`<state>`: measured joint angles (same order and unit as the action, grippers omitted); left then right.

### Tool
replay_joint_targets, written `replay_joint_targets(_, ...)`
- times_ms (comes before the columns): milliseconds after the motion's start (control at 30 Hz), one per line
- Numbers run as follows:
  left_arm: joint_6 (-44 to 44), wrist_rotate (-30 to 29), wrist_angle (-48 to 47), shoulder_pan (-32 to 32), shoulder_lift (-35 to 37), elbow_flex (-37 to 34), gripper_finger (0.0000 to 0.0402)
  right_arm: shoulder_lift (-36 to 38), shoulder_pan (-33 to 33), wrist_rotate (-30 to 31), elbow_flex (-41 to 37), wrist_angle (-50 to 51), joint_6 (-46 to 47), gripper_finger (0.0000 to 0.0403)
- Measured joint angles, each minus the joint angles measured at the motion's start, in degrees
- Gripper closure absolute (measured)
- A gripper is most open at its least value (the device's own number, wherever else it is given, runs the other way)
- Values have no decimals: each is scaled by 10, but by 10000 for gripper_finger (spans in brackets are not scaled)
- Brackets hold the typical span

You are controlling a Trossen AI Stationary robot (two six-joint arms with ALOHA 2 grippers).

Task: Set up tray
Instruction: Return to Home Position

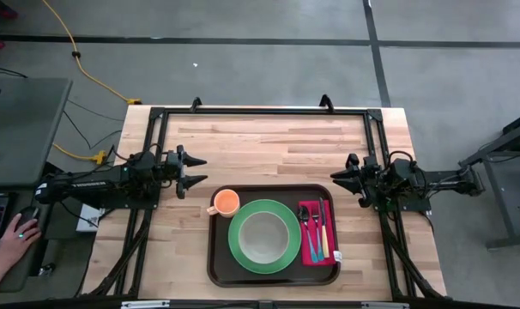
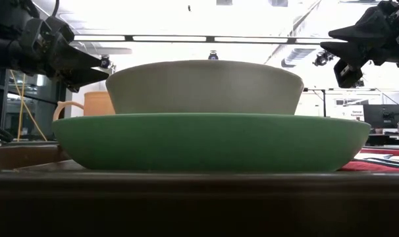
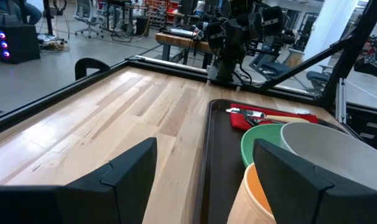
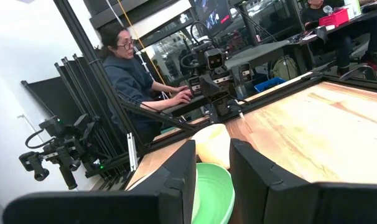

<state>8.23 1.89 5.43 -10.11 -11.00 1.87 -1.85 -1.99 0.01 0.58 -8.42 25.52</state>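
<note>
Pale wooden desk (image 1: 269,142) planks fill the overhead frame's middle, and at lower centre lies the tray (image 1: 214,257), dark brown, rectangular and round-cornered with a raised rim. It carries a green plate (image 1: 239,249) holding a grey bowl (image 1: 264,238), an orange cup (image 1: 226,202) upper left, and a magenta napkin (image 1: 308,254) right. The left pincer (image 1: 204,170) hovers off its upper-left corner and the right pincer (image 1: 335,181) off its upper-right, the left spread, the right nearly closed, both empty.

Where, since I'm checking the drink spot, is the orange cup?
High view: the orange cup stands inside the tray at its upper-left corner, just up and left of the green plate.
</note>
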Motion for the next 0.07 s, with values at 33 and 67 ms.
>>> replay_joint_targets(33, 0, 0, 0, 0, 0, 0, 108, 0, 0, 0, 0, 0, 0, 327)
replay_joint_targets(67, 0, 0, 0, 0, 0, 0, 108, 0, 0, 0, 0, 0, 0, 327)
